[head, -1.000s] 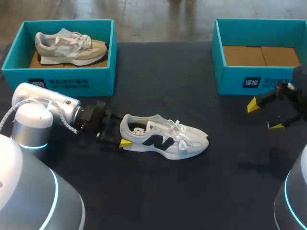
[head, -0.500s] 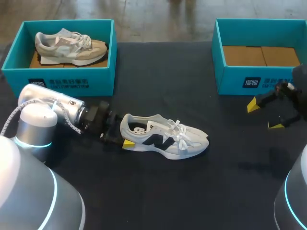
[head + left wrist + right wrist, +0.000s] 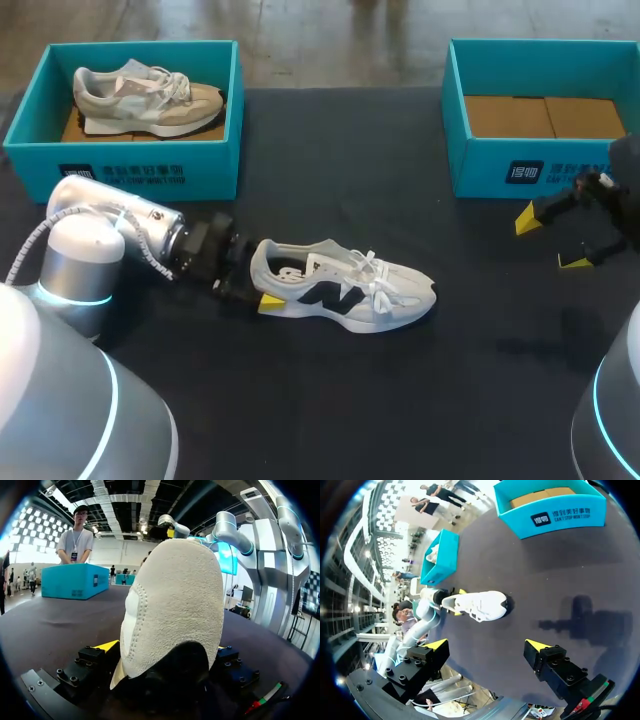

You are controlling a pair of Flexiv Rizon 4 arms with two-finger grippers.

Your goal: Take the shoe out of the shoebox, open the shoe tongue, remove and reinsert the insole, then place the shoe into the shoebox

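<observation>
As the white shoe point(image 3: 345, 285) lies on its sole on the desk point(image 3: 330, 400), outside the right shoebox point(image 3: 470, 165), my left claw point(image 3: 256, 287) clenches its heel, probably to pin it, while my right claw point(image 3: 551, 240) hangs released, free for the tongue point(image 3: 336, 263).

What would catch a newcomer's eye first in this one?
The white shoe lying mid-table, its heel clamped in the left gripper. Next, at the far edge, the teal left box holding a beige shoe, and the shoeless right box with the right gripper open before it.
</observation>
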